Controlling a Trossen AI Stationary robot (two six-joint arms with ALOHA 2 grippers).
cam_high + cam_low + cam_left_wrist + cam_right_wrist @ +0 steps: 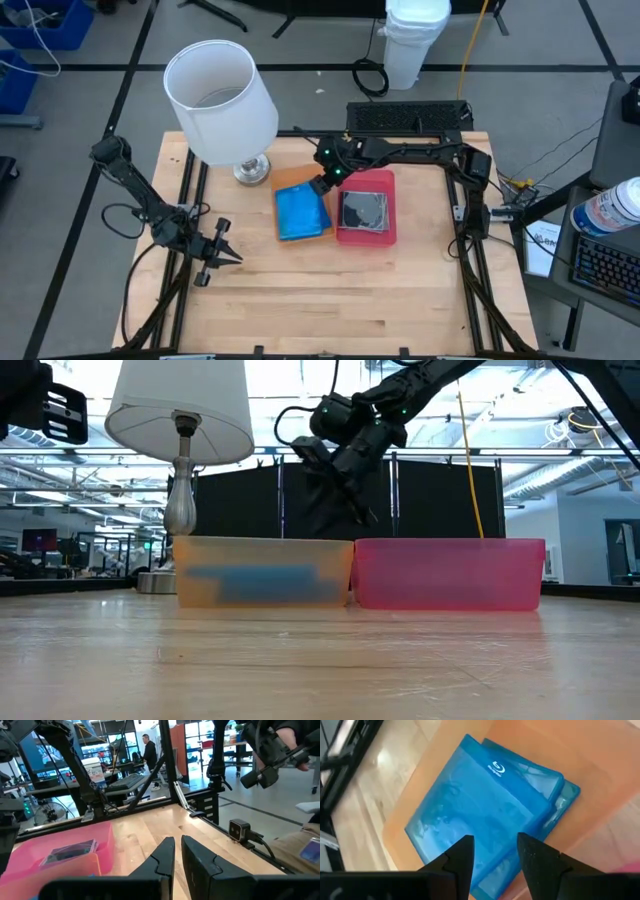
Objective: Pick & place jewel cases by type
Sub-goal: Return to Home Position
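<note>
Right gripper (495, 842) hangs released and empty just above the blue jewel cases (485, 805), which lie stacked in the orange tray (600, 755). Just beside it, the red tray (388, 236) holds a clear, dark-filled jewel case (362, 210). Left gripper (230, 258) waits, fingers pinched together, over the wooden table (330, 300), left side.
</note>
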